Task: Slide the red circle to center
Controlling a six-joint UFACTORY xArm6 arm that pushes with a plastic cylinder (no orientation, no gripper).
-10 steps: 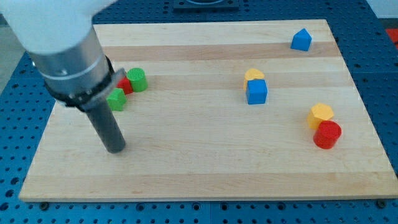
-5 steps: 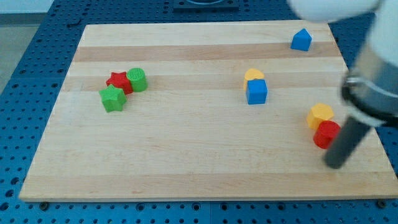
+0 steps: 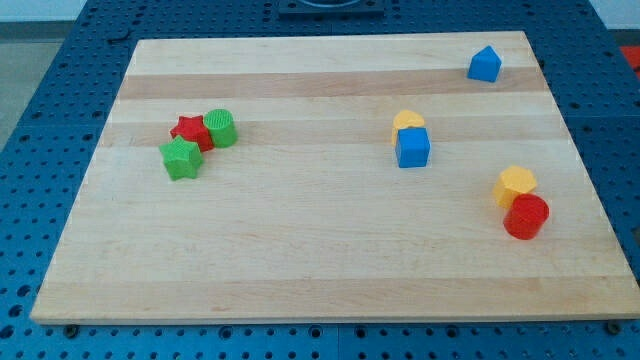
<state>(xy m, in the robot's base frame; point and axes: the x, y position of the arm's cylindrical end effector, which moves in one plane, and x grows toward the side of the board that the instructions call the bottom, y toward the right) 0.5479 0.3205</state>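
Note:
The red circle is a red cylinder at the board's right side, below the middle height. A yellow hexagon-like block touches it just above and to the left. The wooden board fills most of the view. The arm and my tip do not show in the present frame, so I cannot place the tip relative to the blocks.
A blue cube with a yellow half-round block behind it sits right of centre. A blue pointed block is at the top right. A red star, green star and green cylinder cluster at the left.
The arm swept from the left cluster across to beside the red circle, then left the view. No block has visibly moved.

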